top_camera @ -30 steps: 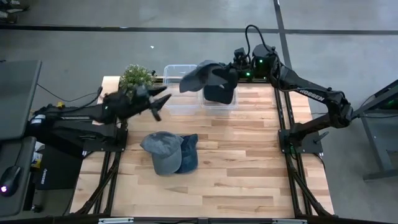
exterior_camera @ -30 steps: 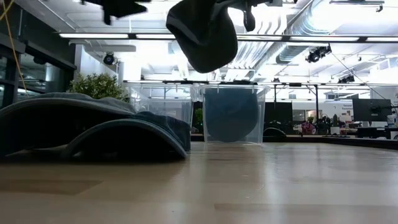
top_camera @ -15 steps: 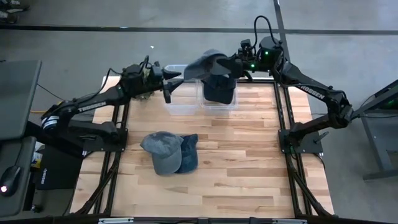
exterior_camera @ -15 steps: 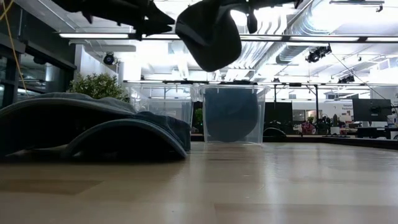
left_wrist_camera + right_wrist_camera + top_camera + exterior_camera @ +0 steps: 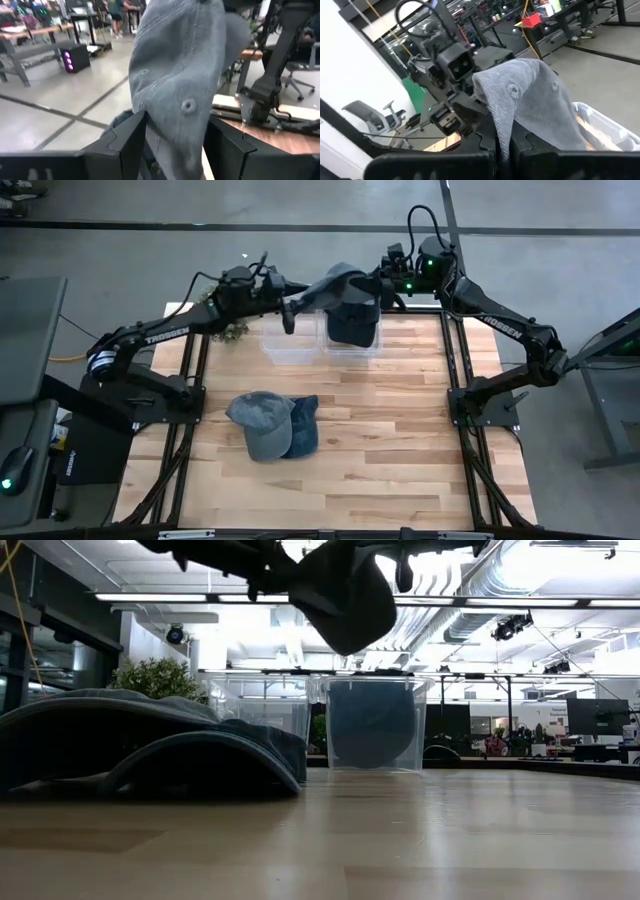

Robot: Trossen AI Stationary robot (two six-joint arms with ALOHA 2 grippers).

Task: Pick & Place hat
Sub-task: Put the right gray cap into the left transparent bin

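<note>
A grey corduroy hat (image 5: pixel 335 285) hangs high over the far edge of the table, held by my right gripper (image 5: pixel 376 286), which is shut on it. The low view shows the hat (image 5: pixel 340 595) drooping above the clear bins. My left gripper (image 5: pixel 175 131) is open, with one finger on either side of the hat's crown (image 5: pixel 185 75). From above, my left gripper (image 5: pixel 289 310) sits at the hat's left side. The right wrist view shows the hat (image 5: pixel 530 95) with the left gripper (image 5: pixel 455 100) behind it. My right gripper pinches a fold of the hat's crown (image 5: pixel 503 131) between its two shut fingers, coming about level from the table's right. The hat is lifted clear and droops below and past the fingers. My left gripper straddles the crown; I cannot tell whether its fingers touch the cloth.
Two clear bins stand at the far edge: the left one (image 5: pixel 290 332) looks bare, the right one (image 5: pixel 352 330) holds a dark blue hat. Two more hats, grey-blue (image 5: pixel 262 420) and dark blue (image 5: pixel 304 426), lie overlapping mid-table. A plant (image 5: pixel 236 330) stands at the far left.
My left arm has swung from the table's left side toward the far edge and the right, ending with its open fingers around the hat. My right gripper carried the hat a little farther toward the far edge, then held still.
</note>
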